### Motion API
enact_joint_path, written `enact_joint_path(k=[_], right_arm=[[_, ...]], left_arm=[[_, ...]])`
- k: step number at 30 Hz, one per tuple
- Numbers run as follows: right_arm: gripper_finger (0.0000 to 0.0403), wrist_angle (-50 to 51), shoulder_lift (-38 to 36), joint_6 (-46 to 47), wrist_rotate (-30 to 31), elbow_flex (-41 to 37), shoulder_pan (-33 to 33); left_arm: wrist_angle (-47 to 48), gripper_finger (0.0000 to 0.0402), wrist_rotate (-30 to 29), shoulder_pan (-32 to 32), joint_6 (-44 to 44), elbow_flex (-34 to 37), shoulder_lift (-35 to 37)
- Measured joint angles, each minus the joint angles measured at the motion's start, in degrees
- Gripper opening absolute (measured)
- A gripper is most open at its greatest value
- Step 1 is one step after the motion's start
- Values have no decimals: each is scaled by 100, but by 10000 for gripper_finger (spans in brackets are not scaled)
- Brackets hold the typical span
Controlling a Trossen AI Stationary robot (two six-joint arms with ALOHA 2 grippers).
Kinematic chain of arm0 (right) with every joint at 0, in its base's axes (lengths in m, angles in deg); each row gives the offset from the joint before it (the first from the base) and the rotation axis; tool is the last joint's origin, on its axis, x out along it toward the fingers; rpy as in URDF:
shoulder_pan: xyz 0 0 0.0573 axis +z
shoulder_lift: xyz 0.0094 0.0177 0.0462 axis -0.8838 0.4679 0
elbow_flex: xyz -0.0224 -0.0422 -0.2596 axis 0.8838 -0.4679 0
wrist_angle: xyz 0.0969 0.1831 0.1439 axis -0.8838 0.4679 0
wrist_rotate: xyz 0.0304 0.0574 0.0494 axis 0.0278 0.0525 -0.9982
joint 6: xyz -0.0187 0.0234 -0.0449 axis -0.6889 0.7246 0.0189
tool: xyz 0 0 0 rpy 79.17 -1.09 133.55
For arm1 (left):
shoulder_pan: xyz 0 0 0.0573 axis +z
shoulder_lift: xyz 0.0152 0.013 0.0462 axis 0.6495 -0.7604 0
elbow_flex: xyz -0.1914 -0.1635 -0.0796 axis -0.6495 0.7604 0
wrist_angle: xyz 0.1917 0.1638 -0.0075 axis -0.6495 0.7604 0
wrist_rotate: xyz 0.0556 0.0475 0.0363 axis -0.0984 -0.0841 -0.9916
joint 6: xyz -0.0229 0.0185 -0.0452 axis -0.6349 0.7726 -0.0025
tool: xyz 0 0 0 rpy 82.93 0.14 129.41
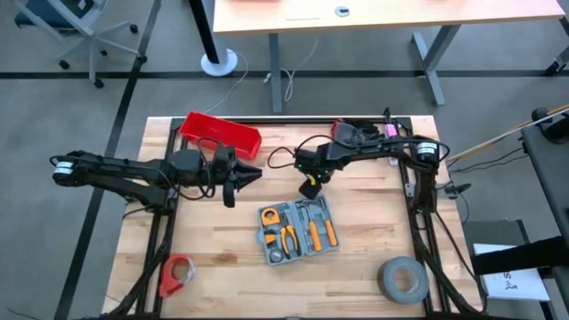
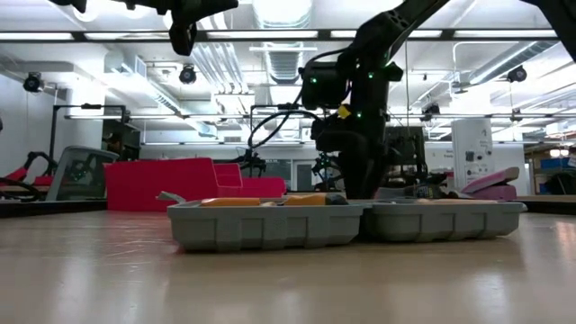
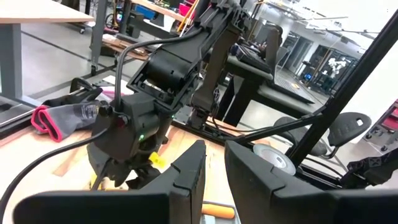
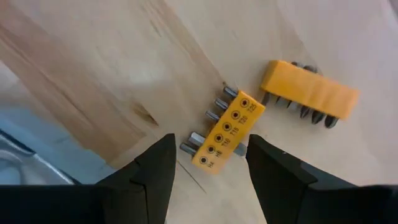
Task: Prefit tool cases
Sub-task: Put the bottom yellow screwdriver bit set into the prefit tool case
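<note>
The right gripper (image 4: 208, 165) points down at the wooden table (image 1: 373, 222), its fingers partly open and holding nothing, straddling a yellow bit holder (image 4: 225, 132) that lies flat on the wood. A second yellow bit holder (image 4: 309, 92) lies just beside the first, a little farther out. Both sit loose on the table, outside the case, so by my reading these are the pieces left to fit.

Nearer the table's front edge in the high view, the grey-blue tool case (image 1: 297, 233) lies open and flat. Its recesses already hold orange-handled pliers (image 1: 288, 238) and an orange-handled hammer and screwdriver, so a good part of the fitting looks done. The right gripper (image 1: 310, 187) hovers just behind the case.

The left gripper (image 1: 238, 178) waits in the air well to the side, fingers nearly together with only a narrow gap and nothing between them. Behind it stands a red plastic bin (image 1: 220, 133); a grey tape roll (image 1: 402, 279) rests at the front corner.
</note>
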Motion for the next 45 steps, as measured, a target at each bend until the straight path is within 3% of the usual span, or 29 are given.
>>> enact_joint_path(k=[15, 27, 45], right_arm=[[196, 208, 30, 733, 68, -4, 46], [228, 158, 96, 780, 127, -15, 72], [234, -81, 98, 857, -76, -13, 94]], left_arm=[[2, 66, 0, 0, -2, 0, 1], [2, 66, 2, -2, 110, 0, 2], [-2, 66, 2, -2, 120, 2, 2]])
